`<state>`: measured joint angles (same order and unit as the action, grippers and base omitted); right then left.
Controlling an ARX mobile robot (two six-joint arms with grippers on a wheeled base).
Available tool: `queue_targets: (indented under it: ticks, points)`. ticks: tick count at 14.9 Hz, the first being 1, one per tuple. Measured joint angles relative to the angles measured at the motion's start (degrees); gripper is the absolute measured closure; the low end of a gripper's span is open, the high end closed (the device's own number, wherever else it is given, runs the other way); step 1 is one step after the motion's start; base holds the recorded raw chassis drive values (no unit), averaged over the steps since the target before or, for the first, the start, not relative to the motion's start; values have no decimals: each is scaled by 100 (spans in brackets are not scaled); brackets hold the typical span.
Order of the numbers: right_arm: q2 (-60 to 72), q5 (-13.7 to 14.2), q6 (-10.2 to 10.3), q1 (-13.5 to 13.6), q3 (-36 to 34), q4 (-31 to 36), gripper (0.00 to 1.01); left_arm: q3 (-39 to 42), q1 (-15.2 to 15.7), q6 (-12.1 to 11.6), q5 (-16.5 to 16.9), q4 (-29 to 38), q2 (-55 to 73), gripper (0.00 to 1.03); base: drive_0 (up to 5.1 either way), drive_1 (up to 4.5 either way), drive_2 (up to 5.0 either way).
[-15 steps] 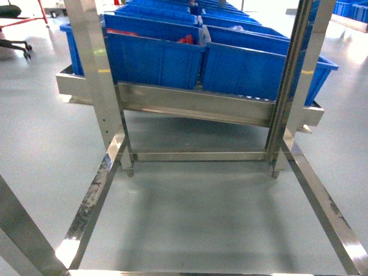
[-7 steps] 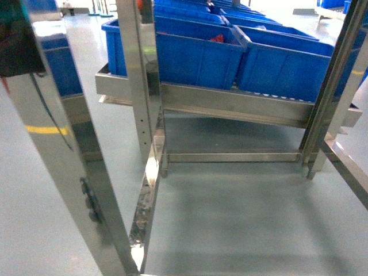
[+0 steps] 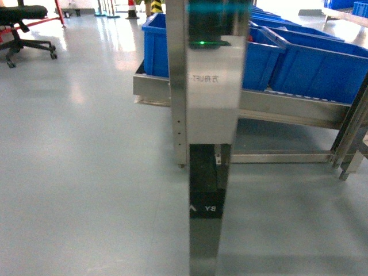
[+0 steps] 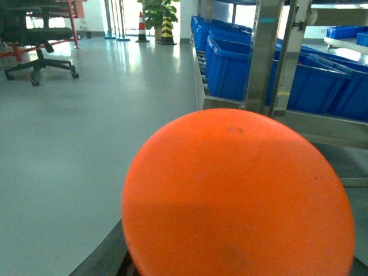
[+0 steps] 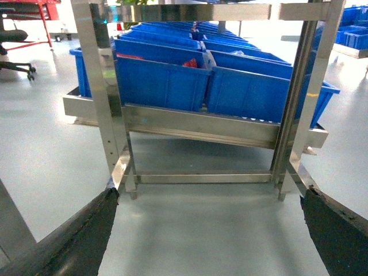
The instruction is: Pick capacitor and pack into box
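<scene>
The grey floor (image 3: 86,144) fills the head view, with a steel rack (image 5: 201,123) of big blue bins (image 5: 161,72) at one to two o'clock, and a polished steel post (image 3: 210,115) standing dead centre. An orange disc (image 4: 238,198) blocks the left wrist view, held in the partly open left pincer. The right gripper (image 5: 207,230) has its dark fingers (image 5: 80,233) spread wide at seven and five o'clock, holding nothing; neither capacitor nor peach box appears in any view.

"BY" shows mirrored on the steel post (image 3: 207,86).
</scene>
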<state>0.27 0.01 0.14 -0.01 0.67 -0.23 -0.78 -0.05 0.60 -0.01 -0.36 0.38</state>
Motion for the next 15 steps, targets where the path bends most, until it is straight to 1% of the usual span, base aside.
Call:
queue_targets:
  ticks: [15]
  points:
    - [0,0,0,0,0,-7,3,0,0,0,4,-7,0,59,-494,252,252]
